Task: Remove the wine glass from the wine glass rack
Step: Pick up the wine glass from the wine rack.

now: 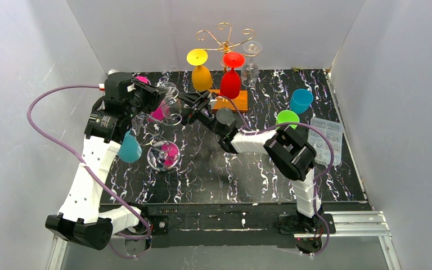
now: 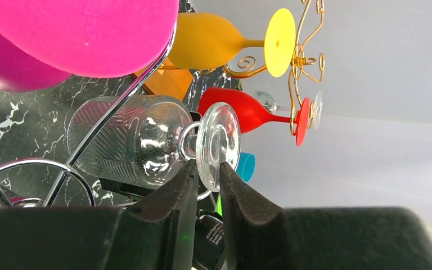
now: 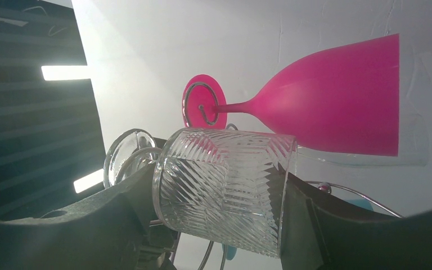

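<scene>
Top view: wine glass rack (image 1: 158,147), chrome wire, sits at 9 o'clock on the black marbled table (image 1: 259,169). The wine glass (image 2: 140,140), clear with a cut pattern, is at the rack's 12 o'clock end, held between both my arms. My left gripper (image 2: 205,169) has its pads nearly together, pinched on the rim of the glass's foot. In that wrist view the foot points to 3 o'clock. My right gripper (image 3: 219,191) has its fingers wide apart, clamped on either side of the bowl. Can't tell if the stem is free of the wire. Pink glass (image 3: 337,107) hangs just beside it, at its 1 o'clock in the right wrist view. Gold rack (image 1: 225,36) at the table's 12 o'clock holds a yellow glass (image 1: 201,76) and a red glass (image 1: 230,81).
</scene>
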Available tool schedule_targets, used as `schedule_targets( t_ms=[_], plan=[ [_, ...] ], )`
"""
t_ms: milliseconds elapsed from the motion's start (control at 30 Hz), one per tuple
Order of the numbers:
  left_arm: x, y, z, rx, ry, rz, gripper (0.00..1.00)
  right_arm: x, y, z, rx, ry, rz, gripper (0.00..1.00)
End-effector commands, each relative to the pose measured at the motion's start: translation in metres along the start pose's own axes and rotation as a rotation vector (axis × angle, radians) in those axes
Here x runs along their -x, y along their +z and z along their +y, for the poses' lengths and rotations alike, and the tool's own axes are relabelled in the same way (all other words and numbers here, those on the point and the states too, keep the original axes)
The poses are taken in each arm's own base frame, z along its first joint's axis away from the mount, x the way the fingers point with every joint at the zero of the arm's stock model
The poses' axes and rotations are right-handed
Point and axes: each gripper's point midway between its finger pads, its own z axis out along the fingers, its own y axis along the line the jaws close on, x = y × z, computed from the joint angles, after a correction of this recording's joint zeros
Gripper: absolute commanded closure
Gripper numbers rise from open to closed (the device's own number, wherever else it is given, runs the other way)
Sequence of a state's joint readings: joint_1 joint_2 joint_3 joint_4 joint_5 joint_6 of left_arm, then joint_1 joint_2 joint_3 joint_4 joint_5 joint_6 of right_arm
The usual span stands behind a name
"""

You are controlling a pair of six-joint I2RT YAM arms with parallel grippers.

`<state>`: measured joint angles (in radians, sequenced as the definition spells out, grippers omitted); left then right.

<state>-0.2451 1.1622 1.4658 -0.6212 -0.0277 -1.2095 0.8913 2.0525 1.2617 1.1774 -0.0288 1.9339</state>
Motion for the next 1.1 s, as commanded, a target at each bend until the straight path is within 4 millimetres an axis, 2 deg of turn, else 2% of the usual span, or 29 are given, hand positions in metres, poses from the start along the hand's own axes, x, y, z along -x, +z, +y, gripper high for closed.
schedule_targets(
  t_ms=[0,167,367,667,1067],
  plan=[
    [0.0067,-0.0007,-0.0012,-0.014,-0.023,-0.037,0.83,-0.0357,0.0035,0.0605,0.186,-0.016,0.112,0.42],
    [0.0060,0.0010,-0.0021,-0.019,-0.031,-0.034,0.88,-0.0368,0.0033,0.0613,0.185,-0.022,0.114,0.42],
    [0.0060,-0.0005,-0.0028,-0.023,-0.031,-0.033,1.00,-0.0379,0.0031,0.0619,0.176,-0.035,0.113,0.40],
    [0.0016,-0.0007,-0.0011,-0.037,-0.048,-0.018,1.00,-0.0362,-0.0007,0.0604,0.131,-0.062,0.082,0.29],
    [-0.0004,-0.0058,-0.0051,-0.083,-0.064,-0.015,1.00,-0.0347,-0.0056,0.0614,0.093,-0.078,0.050,0.06]
  ],
)
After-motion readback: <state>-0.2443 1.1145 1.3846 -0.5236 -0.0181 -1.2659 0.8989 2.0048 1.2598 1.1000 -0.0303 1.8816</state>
